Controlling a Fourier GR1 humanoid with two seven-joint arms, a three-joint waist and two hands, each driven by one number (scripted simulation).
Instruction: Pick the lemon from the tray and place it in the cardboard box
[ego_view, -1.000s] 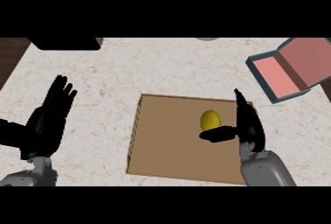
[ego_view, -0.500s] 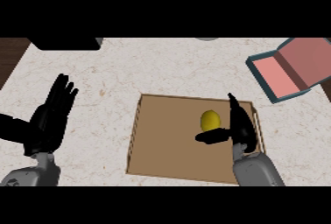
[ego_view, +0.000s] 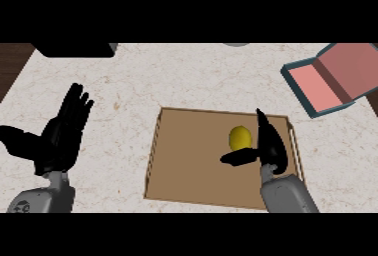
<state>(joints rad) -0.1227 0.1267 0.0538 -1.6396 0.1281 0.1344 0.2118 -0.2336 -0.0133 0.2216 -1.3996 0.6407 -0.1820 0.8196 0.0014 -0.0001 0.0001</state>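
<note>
A yellow lemon (ego_view: 239, 137) lies in the right half of the brown tray (ego_view: 188, 165) in the head view. My right hand (ego_view: 268, 145) stands open just right of the lemon, fingers straight along its side and the thumb reaching under its near end. I cannot tell whether the hand touches the fruit. The cardboard box (ego_view: 336, 80), pink inside with teal walls, sits open at the counter's far right. My left hand (ego_view: 59, 135) rests open at the left, fingers up, away from the tray.
A dark object (ego_view: 74, 49) lies at the counter's far left edge. Dark wood (ego_view: 11, 65) shows beyond the counter's left border. Pale speckled counter runs between the tray and the box.
My right hand has slid left over the tray, closing in on the lemon's right side. The lemon has stayed where it was, and the left hand has shifted a little to the right.
</note>
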